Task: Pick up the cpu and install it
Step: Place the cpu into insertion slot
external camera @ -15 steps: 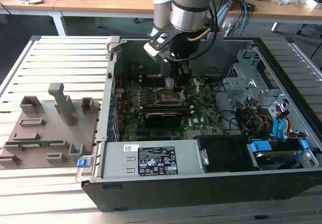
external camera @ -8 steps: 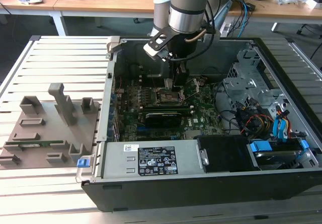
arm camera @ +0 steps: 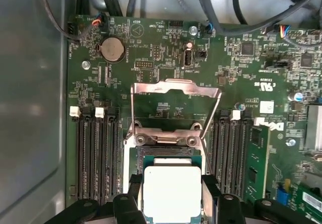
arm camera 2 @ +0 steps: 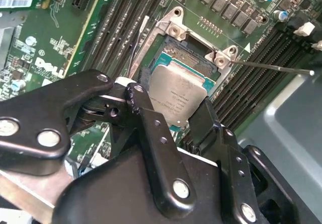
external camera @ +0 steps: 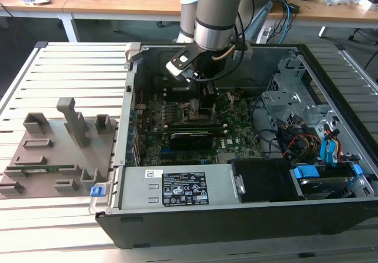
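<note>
The cpu [arm camera 2: 179, 94], a small square chip with a silvery top, sits between my gripper's two black fingers [arm camera 2: 137, 97] and lies low over the open socket [arm camera 2: 189, 45]. My gripper [arm camera 2: 173, 105] is shut on its opposite edges. In the first wrist view the cpu [arm camera: 172, 191] is held by the gripper [arm camera: 172, 196] just below the raised metal load plate [arm camera: 173, 90]. In the exterior view the gripper [external camera: 204, 100] reaches down inside the computer case [external camera: 207, 230], over the green motherboard [external camera: 239, 136].
Black memory slots [arm camera: 95, 153] flank the socket on both sides, and a thin lever [arm camera 2: 271, 67] sticks out beside it. Cables and a drive cage [external camera: 295, 106] fill the case on the exterior view's right. A grey fixture plate [external camera: 53, 151] with upright blocks lies outside the case.
</note>
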